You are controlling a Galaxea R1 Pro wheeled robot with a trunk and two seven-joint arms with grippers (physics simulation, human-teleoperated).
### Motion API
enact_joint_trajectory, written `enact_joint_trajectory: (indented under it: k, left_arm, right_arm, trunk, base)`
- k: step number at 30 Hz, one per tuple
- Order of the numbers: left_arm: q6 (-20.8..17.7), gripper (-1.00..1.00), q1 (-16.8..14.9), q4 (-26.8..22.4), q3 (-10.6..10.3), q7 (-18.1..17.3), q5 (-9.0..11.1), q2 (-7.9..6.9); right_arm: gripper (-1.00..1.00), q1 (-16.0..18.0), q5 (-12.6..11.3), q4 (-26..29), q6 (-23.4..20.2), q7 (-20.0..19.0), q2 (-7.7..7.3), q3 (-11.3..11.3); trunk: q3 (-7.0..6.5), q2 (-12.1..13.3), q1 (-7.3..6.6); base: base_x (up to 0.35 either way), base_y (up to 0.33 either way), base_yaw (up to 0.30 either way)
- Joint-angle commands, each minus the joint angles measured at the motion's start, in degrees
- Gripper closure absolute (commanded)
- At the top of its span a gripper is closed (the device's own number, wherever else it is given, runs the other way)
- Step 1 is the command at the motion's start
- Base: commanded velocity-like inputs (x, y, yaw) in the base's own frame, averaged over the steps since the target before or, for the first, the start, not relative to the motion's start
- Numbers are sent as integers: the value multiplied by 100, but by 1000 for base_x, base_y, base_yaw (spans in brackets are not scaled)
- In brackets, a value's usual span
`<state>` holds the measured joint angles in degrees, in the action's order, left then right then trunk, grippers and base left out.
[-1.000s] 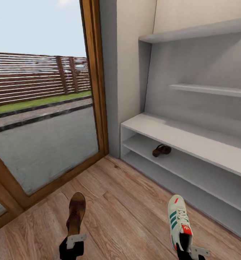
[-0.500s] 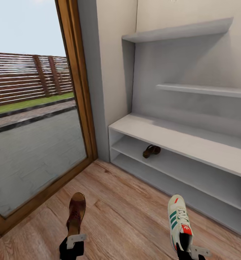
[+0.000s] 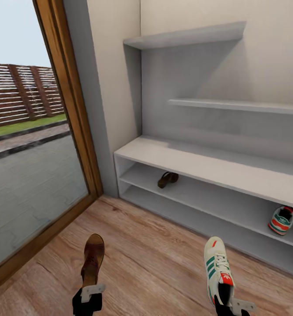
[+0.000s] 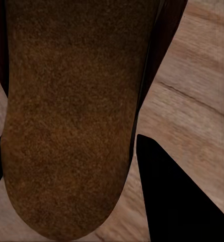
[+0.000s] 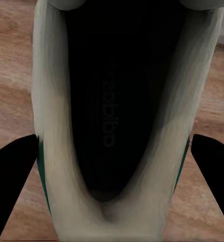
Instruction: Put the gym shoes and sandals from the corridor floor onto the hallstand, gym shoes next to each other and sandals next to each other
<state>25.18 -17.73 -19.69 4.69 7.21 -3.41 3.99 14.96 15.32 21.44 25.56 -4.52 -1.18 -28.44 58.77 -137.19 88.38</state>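
In the head view my left gripper (image 3: 89,290) is shut on the heel of a brown sandal (image 3: 92,259), held above the corridor floor (image 3: 155,259). My right gripper (image 3: 226,298) is shut on the heel of a white gym shoe (image 3: 217,267) with green stripes. The left wrist view shows the sandal's tan footbed (image 4: 66,116) between the dark fingers (image 4: 177,201). The right wrist view looks into the gym shoe (image 5: 112,126). Ahead stands the hallstand (image 3: 208,166). In its upper compartment lie a second sandal (image 3: 167,179) at the left and a second gym shoe (image 3: 281,219) at the right.
A tall wood-framed glass door (image 3: 72,114) stands left of the hallstand, with a yard and fence outside. Two staggered wall shelves (image 3: 186,37) hang above the hallstand's flat top. Wood floor stretches between me and the unit.
The whole head view has swung to the right, so the door slid left and the gym shoe on the hallstand came into view. Both grippers keep their shoes in the same pose.
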Motion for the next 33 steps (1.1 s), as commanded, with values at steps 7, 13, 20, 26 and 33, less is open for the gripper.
enact_joint_trajectory:
  k: [7,13,20,26,33]
  left_arm:
    - [13,100,-3,0,40,8,-55,0]
    - [13,100,-3,0,40,8,-54,-2]
    - [13,100,-3,0,40,8,-54,-4]
    - [13,100,-3,0,40,8,-54,-3]
    - [13,100,-3,0,40,9,-57,-4]
  right_arm:
    - [100,7,24,-8,20,-40,4,-48]
    - [100,7,24,-8,21,-40,4,-48]
    - [100,7,24,-8,20,-40,4,-48]
    - [100,7,24,-2,20,-40,4,-48]
    - [100,7,18,5,21,-46,4,-48]
  trunk:
    - [131,-284,153]
    - [238,-525,285]
    - [385,-612,342]
    - [518,-620,357]
    - [606,-625,367]
  base:
    - [0,0,-263]
    - [0,0,-263]
    - [0,0,-148]
    - [0,0,-21]
    - [0,0,-2]
